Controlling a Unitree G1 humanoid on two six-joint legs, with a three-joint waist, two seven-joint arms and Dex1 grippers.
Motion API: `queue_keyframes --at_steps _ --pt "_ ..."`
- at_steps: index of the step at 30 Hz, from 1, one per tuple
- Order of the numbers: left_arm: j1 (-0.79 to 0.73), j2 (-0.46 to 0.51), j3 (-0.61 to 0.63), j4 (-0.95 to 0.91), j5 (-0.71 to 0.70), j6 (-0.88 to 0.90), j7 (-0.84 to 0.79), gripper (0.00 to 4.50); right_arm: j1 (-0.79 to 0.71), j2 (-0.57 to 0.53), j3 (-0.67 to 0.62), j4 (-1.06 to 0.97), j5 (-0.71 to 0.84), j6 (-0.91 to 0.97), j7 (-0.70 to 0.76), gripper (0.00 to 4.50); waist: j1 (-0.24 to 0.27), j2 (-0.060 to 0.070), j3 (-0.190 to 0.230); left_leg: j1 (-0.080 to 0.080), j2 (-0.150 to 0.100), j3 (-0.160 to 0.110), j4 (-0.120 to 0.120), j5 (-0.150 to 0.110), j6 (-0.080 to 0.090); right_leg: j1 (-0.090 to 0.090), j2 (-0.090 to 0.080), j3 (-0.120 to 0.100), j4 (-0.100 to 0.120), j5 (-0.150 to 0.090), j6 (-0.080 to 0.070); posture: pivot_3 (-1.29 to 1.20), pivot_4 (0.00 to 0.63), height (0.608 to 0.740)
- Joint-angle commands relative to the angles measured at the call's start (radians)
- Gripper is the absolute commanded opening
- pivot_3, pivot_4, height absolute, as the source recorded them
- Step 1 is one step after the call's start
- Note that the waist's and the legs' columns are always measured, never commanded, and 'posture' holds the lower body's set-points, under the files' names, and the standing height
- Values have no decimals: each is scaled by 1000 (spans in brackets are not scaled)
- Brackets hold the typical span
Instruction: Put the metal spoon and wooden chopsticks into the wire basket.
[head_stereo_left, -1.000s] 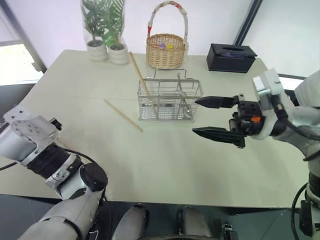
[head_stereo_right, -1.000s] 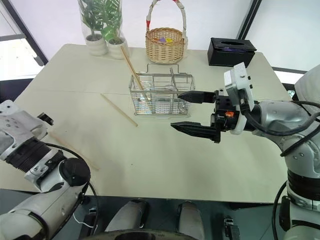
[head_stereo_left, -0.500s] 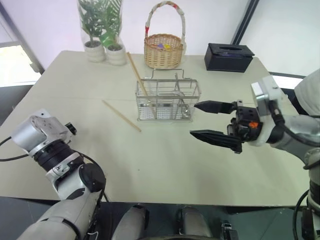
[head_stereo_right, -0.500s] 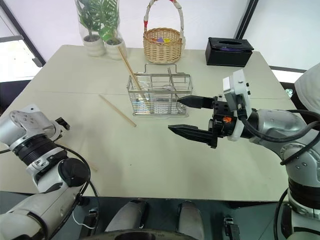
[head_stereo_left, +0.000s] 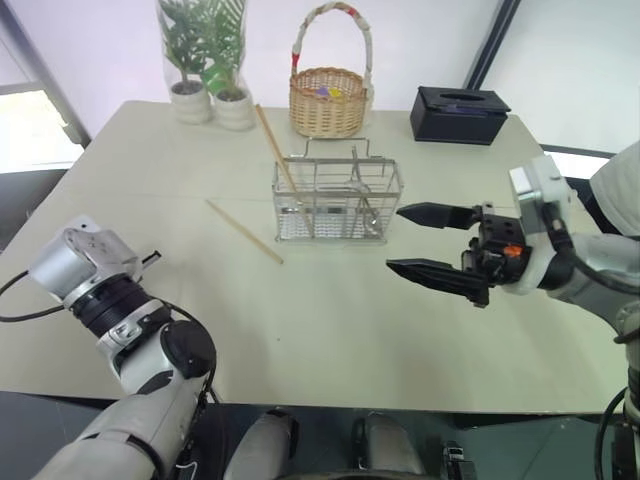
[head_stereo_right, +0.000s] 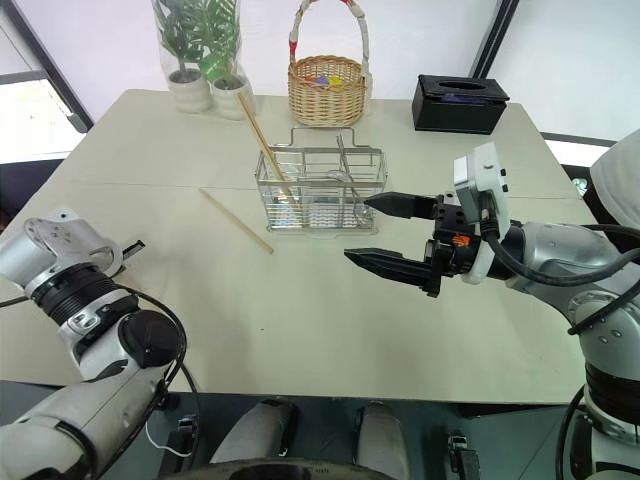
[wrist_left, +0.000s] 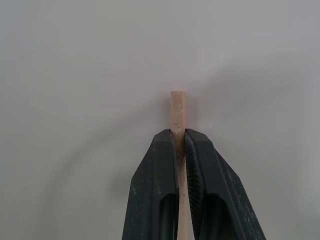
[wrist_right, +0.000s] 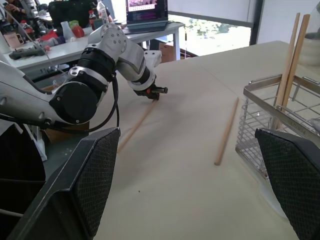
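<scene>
My left gripper (wrist_left: 180, 135) is shut on the end of one wooden chopstick (wrist_left: 178, 107), low over the table near its left edge. The right wrist view shows that gripper (wrist_right: 155, 93) with the stick (wrist_right: 132, 127) lying along the table. A second chopstick (head_stereo_left: 245, 231) lies loose to the left of the wire basket (head_stereo_left: 338, 200). Two more chopsticks (head_stereo_left: 273, 145) lean out of the basket's left compartment. The metal spoon (head_stereo_left: 364, 198) appears to stand inside the basket on its right side. My right gripper (head_stereo_left: 393, 238) hangs open, level, just right of the basket, with nothing in it.
A round wicker basket (head_stereo_left: 330, 95) with a tall handle stands behind the wire basket. Two potted plants (head_stereo_left: 205, 75) are at the back left and a black tissue box (head_stereo_left: 460, 102) at the back right. The table's near edge (head_stereo_left: 330, 405) runs in front of me.
My left gripper has gone from open to shut on the chopstick and has sunk a little toward the table. The right gripper stayed open in the same spot.
</scene>
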Motion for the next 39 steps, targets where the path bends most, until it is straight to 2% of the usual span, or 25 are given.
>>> queue_keyframes --at_steps 1,3,6,10,14,18,22,26,31,39 --pt "-51 59 -49 28 -50 -87 -70 49 8 -21 -36 -4 -6 -26 9 4497 0 -1 0 0 0 0 0 0 0 0 0 0 0 0 0 0 150 655" --pt "-86 115 -98 76 -87 -188 -134 49 13 -29 -43 -3 -2 -24 8 4497 -1 -2 1 -1 0 0 0 0 0 -1 0 0 0 0 0 0 150 655" --pt "-160 199 -188 173 -156 -430 -288 49 21 -42 -49 -8 0 -23 3 4497 0 -2 1 -2 0 0 0 0 0 -2 0 0 0 0 0 0 150 655" --pt "-272 263 -272 267 -263 -653 -499 49 43 -58 -59 -12 -9 -27 0 4497 1 -2 1 -2 0 0 0 -1 1 -1 -1 0 -2 0 0 0 150 655" --pt "-390 309 -323 319 -383 -791 -704 49 57 -65 -76 -14 -5 -26 -15 4497 -3 -1 2 -3 0 1 0 0 5 -1 -1 0 -3 0 0 0 150 655" --pt "-503 327 -362 384 -457 -876 -810 49 74 -53 -94 -35 14 -21 -52 4497 -6 0 2 -4 0 1 0 0 6 -2 -1 0 -3 0 0 0 150 655" --pt "-586 283 -411 432 -508 -911 -850 49 127 -32 -103 -83 22 -31 -96 4497 -2 1 2 -4 0 0 -1 0 7 -2 -1 0 -3 0 0 0 150 655" --pt "-599 233 -449 444 -539 -922 -863 49 155 -23 -118 -108 36 -39 -132 4497 -2 2 3 -2 0 0 0 0 7 1 -1 0 -4 0 0 0 150 655" --pt "-537 154 -523 403 -545 -940 -882 49 182 -21 -137 -130 54 -51 -169 4497 -4 3 3 -1 0 -1 0 0 7 1 0 0 -3 0 0 0 150 655" --pt "-371 51 -642 419 -491 -1080 -913 49 212 -26 -160 -149 81 -63 -210 4497 -3 4 3 -2 0 0 -1 0 7 0 0 1 -4 0 0 0 150 655"
